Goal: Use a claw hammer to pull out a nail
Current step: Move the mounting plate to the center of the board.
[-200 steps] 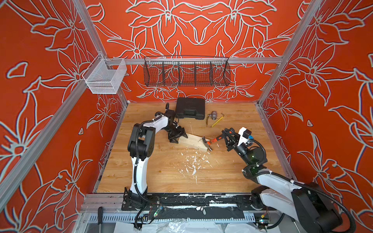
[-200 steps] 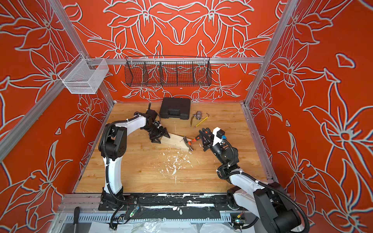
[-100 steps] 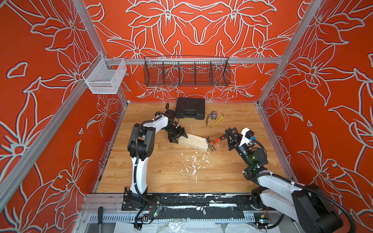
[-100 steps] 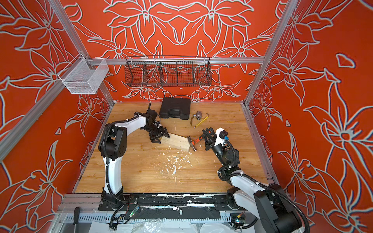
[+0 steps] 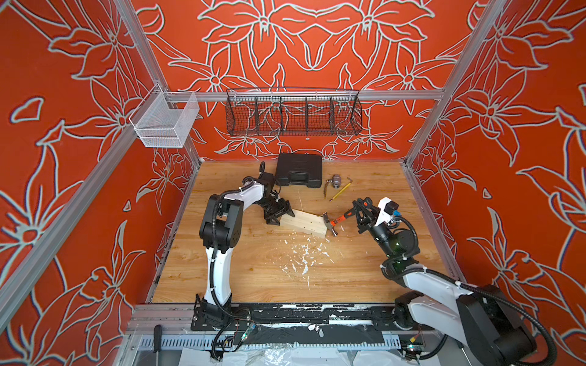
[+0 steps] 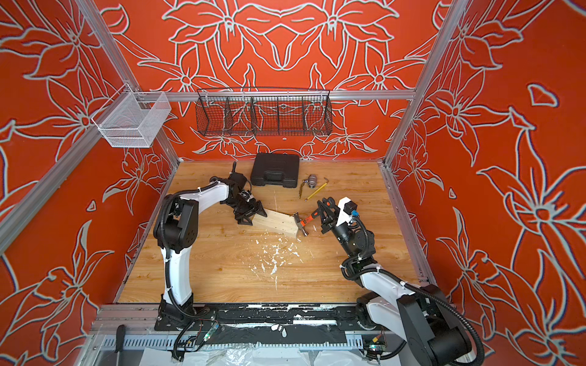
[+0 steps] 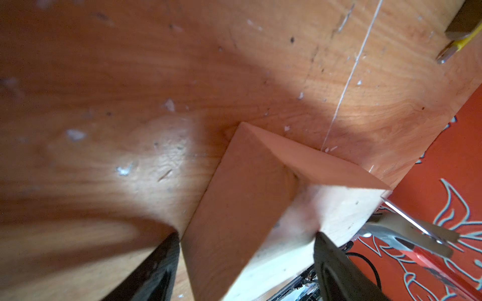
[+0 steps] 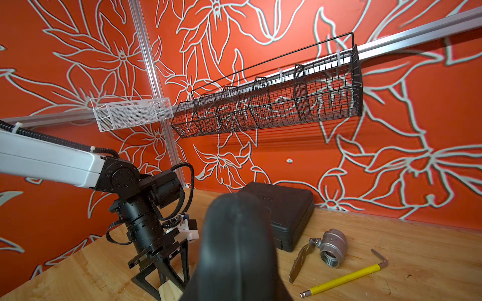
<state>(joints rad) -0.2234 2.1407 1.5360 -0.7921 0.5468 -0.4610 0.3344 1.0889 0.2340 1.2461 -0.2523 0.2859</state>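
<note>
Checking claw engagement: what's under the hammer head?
The head of the claw hammer rests over the end of the wood block. In both top views the head covers the contact spot; no nail shows there.

No text, brand, number or sign can be read in any view. The black case (image 8: 287, 208), lower middle of the right wrist frame, bears a faint raised mark on its lid, too blurred to make out.

The wooden tabletop (image 5: 241, 272) bears a wood block (image 5: 304, 221), black case (image 5: 298, 170), valve (image 5: 336, 182) and white chips (image 5: 304, 253).
</note>
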